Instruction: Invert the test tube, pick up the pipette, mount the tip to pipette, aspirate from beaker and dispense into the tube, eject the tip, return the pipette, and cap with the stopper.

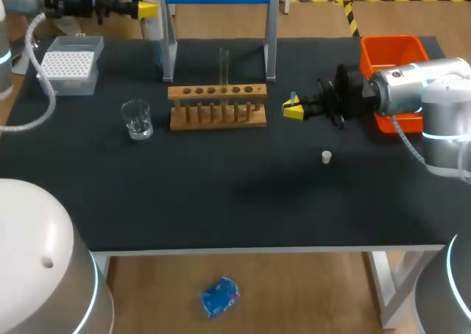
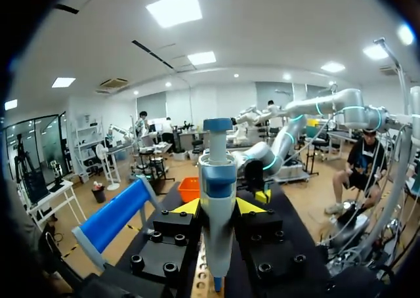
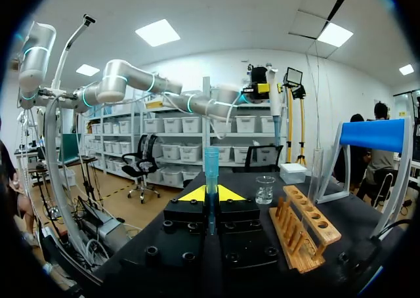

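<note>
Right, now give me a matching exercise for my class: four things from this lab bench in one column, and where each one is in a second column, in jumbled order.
Things:
1. pipette
2. stopper
3. beaker
4. blue tip

Places:
A. standing on the table beside the wooden rack
B. held in the right gripper
C. lying on its own on the bare table
D. held in the left gripper

Pairs: 1-D, 2-C, 3-A, 4-B
</note>
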